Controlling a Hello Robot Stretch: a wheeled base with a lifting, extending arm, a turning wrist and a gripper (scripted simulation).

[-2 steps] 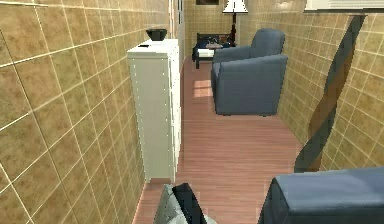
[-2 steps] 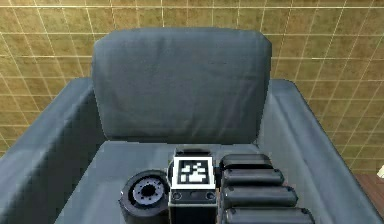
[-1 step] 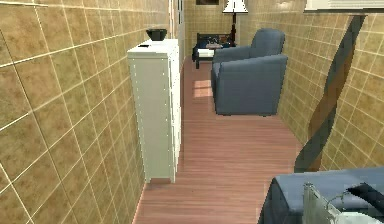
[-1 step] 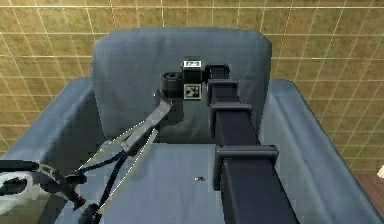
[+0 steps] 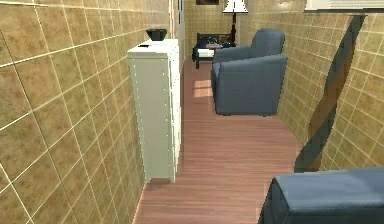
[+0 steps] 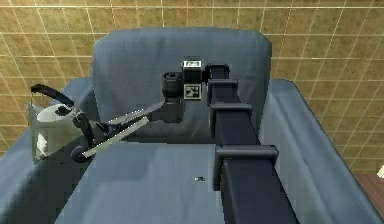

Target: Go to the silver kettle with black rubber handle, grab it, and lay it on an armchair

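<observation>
Arm side view: kettle [image 6: 48, 128] at the left, silver body, black arched handle, by the armchair's [image 6: 180, 60] left armrest, at the gripper [image 6: 80, 138] tips. Its base merges into the upholstery, so I cannot tell whether it rests there or is held, nor how the jaws stand. Armchair blue, padded, round-backed. Wall [image 6: 320, 40] behind of tan square tiles.

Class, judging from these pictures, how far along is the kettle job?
Done: the kettle is at the armchair. In hand: it is at the pincer far end, by the chair's arm; held or resting, I cannot tell. Left: leaving it lying on the chair.
</observation>
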